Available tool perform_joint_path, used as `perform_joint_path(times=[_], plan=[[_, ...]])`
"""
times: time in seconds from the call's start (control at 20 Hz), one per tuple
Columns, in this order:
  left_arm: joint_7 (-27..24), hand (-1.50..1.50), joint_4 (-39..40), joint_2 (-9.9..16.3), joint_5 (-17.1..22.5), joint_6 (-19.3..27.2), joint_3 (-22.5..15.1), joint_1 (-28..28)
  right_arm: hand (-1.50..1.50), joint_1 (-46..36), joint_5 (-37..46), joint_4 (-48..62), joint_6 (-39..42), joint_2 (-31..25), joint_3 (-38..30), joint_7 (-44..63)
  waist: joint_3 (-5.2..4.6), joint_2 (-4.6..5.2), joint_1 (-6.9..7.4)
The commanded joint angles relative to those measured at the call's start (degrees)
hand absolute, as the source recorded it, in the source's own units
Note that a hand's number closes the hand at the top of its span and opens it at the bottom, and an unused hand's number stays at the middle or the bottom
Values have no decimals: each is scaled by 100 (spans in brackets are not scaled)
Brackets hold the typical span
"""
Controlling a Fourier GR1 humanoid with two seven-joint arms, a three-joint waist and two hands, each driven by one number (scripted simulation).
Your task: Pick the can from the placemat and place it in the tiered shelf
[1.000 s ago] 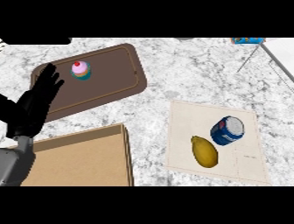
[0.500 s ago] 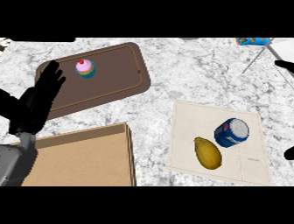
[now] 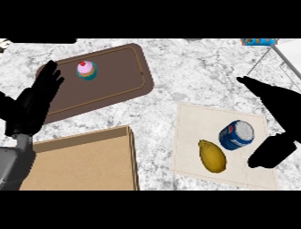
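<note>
Not grasped yet: can lying on placemat beside lemon, right hand spread wide just right of can, shelf placement outstanding.

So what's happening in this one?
The right hand is open beside the blue can, not touching it. The can lies on the placemat next to a yellow lemon, so nothing has been picked up yet. The shelf shows at the upper right edge. The left hand rests open at the left, by a brown tray holding a cupcake. A cardboard box sits below it.
</note>
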Motion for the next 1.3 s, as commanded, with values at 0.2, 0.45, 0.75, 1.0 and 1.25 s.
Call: perform_joint_path(times=[0.2, 0.45, 0.75, 1.0, 1.25], plan=[[134, 0, -598, -184, -249, 189, -122, 401, -150, -258, 400, 432, 556, 248, 384, 775, 6, -16, -3], [-127, 0, -273, -128, -102, -211, 144, 540, -150, 51, 481, 16, 782, 147, 369, 880, 3, -18, -60], [259, 0, -282, -337, -375, 70, 84, -62, -150, 389, 1050, 398, 524, 501, 570, 591, 8, -7, -77], [366, 0, -227, -367, -477, -7, 178, -62, -150, 650, 1597, 220, 370, 1005, 681, 690, 8, -9, -71], [101, 0, -193, -516, -529, -189, 319, 208, -150, 792, 1974, 765, 523, 1219, 337, 46, 8, -2, -57]])
